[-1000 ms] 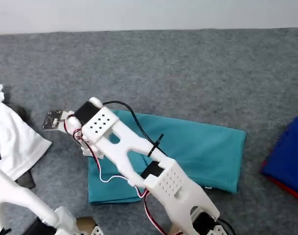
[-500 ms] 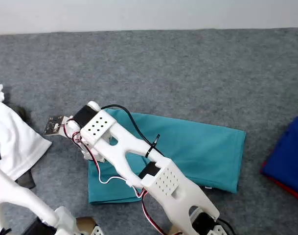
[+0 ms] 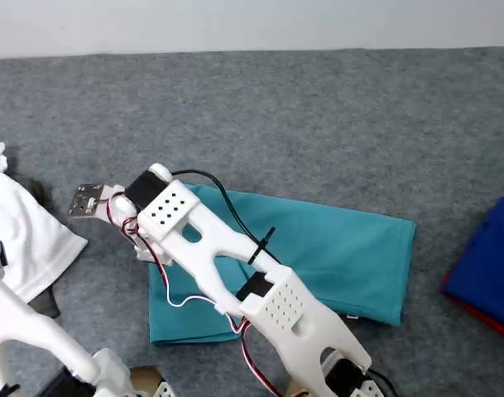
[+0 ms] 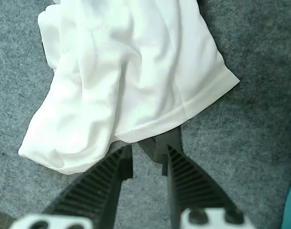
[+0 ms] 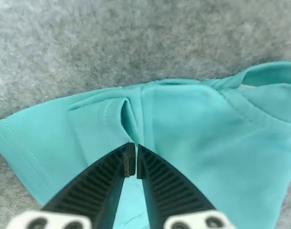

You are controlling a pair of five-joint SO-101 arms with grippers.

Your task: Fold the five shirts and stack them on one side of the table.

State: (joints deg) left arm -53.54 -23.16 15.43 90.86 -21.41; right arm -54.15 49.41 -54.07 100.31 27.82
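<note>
On the bench [image 3: 318, 124], right claw [image 5: 131, 161] is pinching teal shirt [image 5: 193, 124].
Left claw [image 4: 148, 157] is gaping beside white shirt [image 4: 126, 71].

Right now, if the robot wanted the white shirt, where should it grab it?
Probably the hemmed corner of the white shirt: it juts out flat over bare table, free of the bunched folds. The left gripper could come in low from that open side, one finger sliding under.

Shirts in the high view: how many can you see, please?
3 clearly: white shirt at left edge, teal shirt mid-table, blue shirt at right edge. Dark cloth and red cloth underneath may be others.
</note>
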